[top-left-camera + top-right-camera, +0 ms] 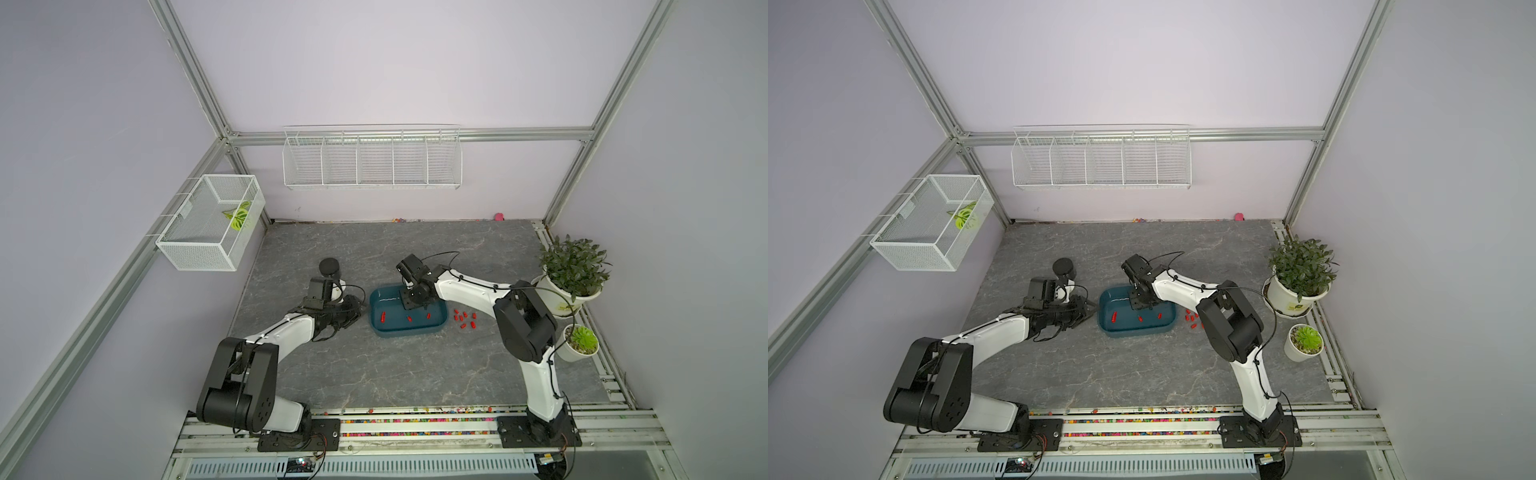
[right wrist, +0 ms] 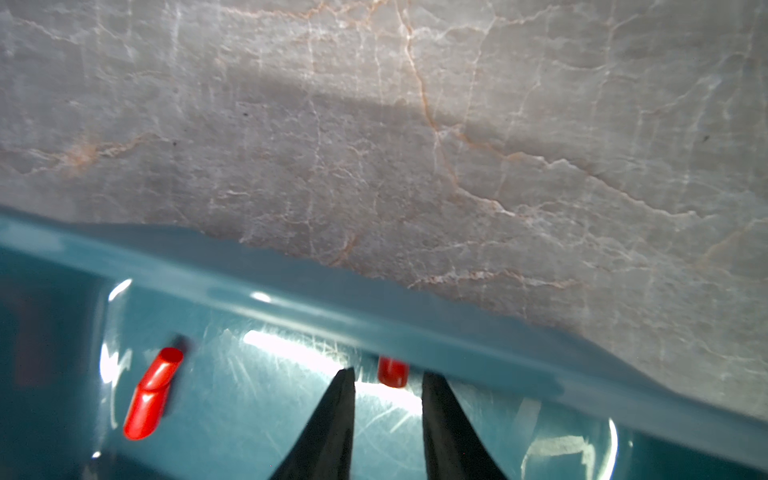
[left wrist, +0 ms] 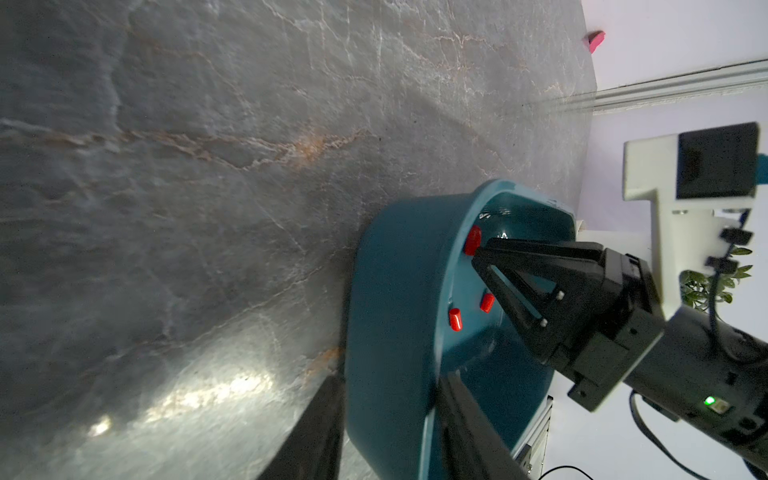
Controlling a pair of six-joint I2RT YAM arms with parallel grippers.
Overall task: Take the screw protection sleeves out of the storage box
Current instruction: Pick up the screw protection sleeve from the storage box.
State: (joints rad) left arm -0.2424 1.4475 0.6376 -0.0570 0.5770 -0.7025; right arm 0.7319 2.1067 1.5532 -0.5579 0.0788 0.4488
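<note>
The right tool hangs in the blue box, its 2 fingers a little apart, holding nothing. Some red caps lie in the box, more on the counter just right of it. The left tool is by the box's left wall.

In both top views the box sits mid-frame on the desk. Three sleeves lie in it along its lower side, and a bunch more are on the desk just right of it. The cup is up-left of the box, above the left tool, which is just outside the box's left wall. The right tool is down inside the box with a sleeve just ahead of its tips. Two plants sit at the right edge, and the baskets are upper left and top centre.
</note>
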